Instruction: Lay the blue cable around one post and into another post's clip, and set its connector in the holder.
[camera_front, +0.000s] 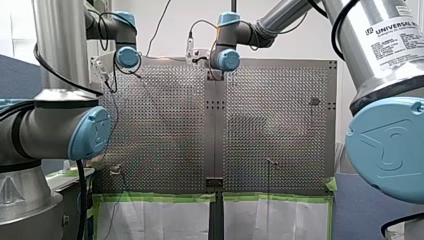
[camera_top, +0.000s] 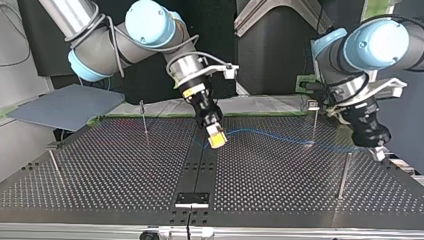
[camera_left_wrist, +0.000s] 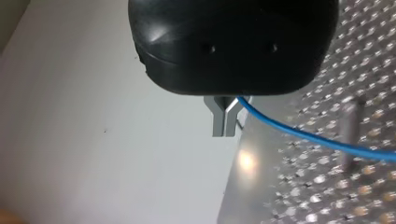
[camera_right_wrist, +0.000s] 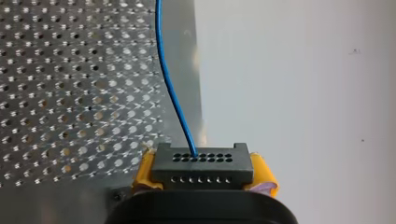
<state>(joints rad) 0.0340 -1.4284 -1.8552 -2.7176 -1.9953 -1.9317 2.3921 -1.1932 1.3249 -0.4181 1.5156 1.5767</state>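
The blue cable hangs slack above the perforated table, strung between both grippers. My right gripper, with yellow pads, is shut on the black connector over the table's middle strip. The cable leaves the connector's face. My left gripper is near the top view's right edge. Its metal fingers are shut on the cable, beside a post. The holder sits low on the middle strip with nothing in it.
Thin posts stand on the table: one and another at the top view's left, a clip-topped one and a plain one at its right. A grey panel lies beyond the table's far left corner.
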